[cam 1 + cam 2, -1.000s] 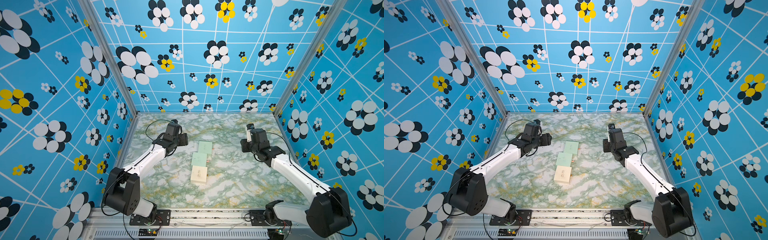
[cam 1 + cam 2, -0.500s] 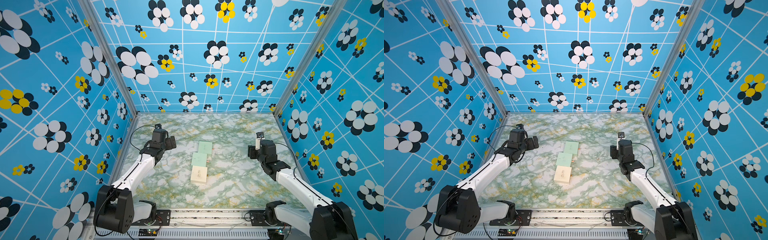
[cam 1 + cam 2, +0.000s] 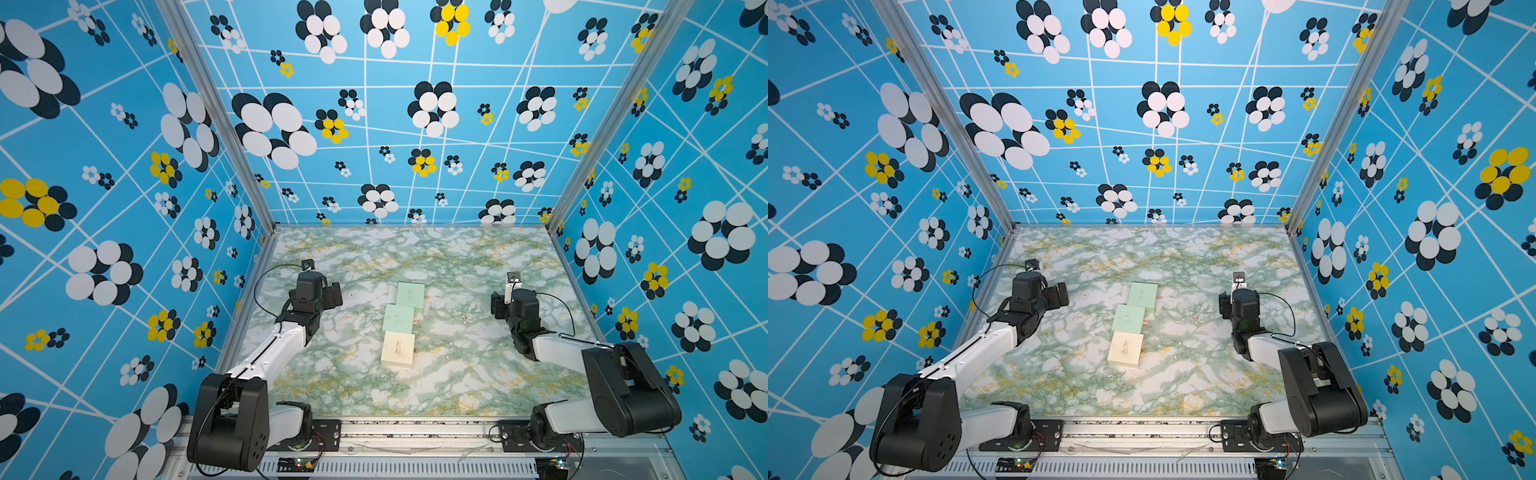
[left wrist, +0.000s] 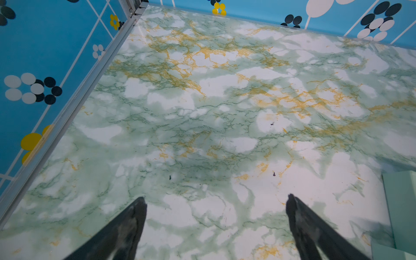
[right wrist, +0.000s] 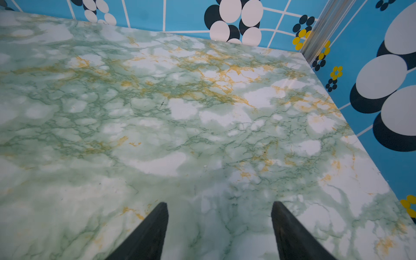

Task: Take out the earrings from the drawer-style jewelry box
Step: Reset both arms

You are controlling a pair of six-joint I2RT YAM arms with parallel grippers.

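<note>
While the left hand (image 4: 215, 197) and right hand (image 5: 219, 203) gape empty, three small boxes (image 3: 398, 319) lie between them.

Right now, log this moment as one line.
left gripper: open, empty, over bare table | right gripper: open, empty | three small boxes: row at table centre | earrings: tiny glints on table between boxes and right gripper

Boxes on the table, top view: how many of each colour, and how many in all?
Mint-green boxes: 2
Cream box: 1
Total: 3
</note>
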